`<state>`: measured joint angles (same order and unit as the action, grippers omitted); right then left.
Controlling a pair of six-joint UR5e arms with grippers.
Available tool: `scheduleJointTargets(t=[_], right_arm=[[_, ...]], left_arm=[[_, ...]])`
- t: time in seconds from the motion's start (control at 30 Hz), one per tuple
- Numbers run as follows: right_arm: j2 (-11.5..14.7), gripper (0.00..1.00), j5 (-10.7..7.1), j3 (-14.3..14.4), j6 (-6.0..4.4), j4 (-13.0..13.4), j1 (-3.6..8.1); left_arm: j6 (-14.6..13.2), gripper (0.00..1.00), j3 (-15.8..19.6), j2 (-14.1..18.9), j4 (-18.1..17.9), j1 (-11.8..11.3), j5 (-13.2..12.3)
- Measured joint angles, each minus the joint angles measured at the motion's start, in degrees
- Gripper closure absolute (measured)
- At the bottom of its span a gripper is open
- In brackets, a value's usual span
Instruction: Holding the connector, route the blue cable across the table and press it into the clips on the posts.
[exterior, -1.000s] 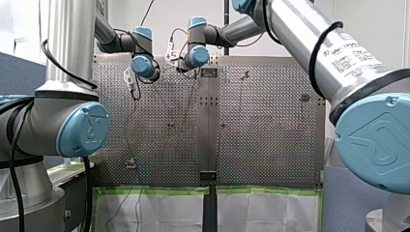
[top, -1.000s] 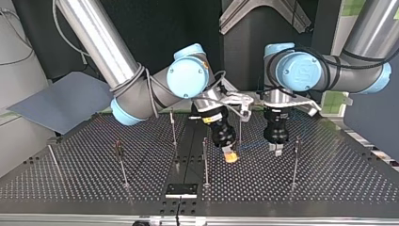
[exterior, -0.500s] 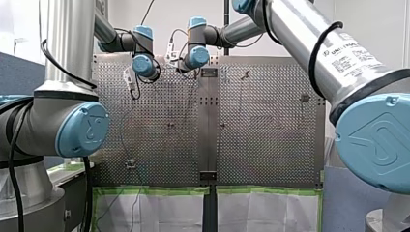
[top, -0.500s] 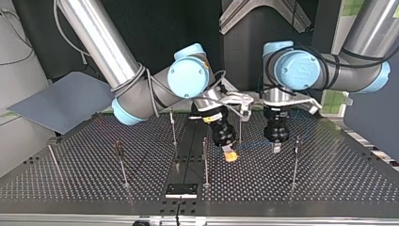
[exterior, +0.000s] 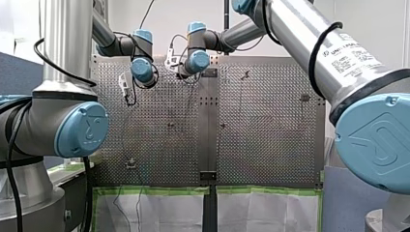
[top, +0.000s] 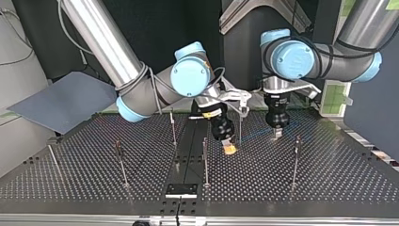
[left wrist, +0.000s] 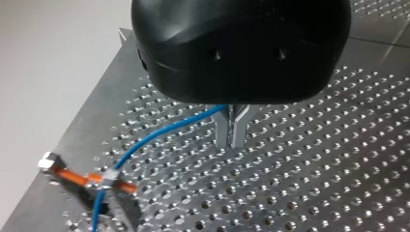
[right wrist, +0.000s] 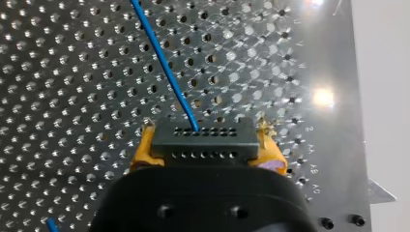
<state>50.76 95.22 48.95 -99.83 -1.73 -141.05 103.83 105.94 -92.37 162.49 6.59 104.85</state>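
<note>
In the front view, a pale wall (exterior: 159, 19) is filling the upper middle of the frame beyond the perforated worktop (exterior: 266, 135). White sheets (exterior: 154, 212) edged with green tape (exterior: 150, 190) are showing along the bottom. A blue-grey panel (exterior: 19, 72) is standing at the left edge and a second panel (exterior: 345, 203) at the lower right. In the top view, a dark backdrop (top: 155, 28) is spreading across the upper middle, a grey-blue board (top: 61, 101) is resting at the left, and a light-grey wall (top: 14, 56) is showing at the far left. In the right wrist view, a glare (right wrist: 323, 98) is shining on the worktop's margin.
</note>
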Motion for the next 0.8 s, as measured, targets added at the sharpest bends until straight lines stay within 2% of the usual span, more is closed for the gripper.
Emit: scheduleJointTargets(t=[0.27,0.53,0.8], right_arm=[[-0.1,1.0,-0.11,1.8,-0.03,0.1,-0.43],[-0.2,1.0,-0.63,5.5,-0.03,0.2,-0.49],[-0.2,1.0,-0.76,10.2,0.02,0.9,-0.41]], left_arm=[[-0.1,1.0,4.2,0.1,-2.9,0.9,0.0],[1.0,1.0,8.7,-0.2,-7.1,0.9,-0.8],[0.5,1.0,11.0,-3.8,-10.6,1.6,-0.9]])
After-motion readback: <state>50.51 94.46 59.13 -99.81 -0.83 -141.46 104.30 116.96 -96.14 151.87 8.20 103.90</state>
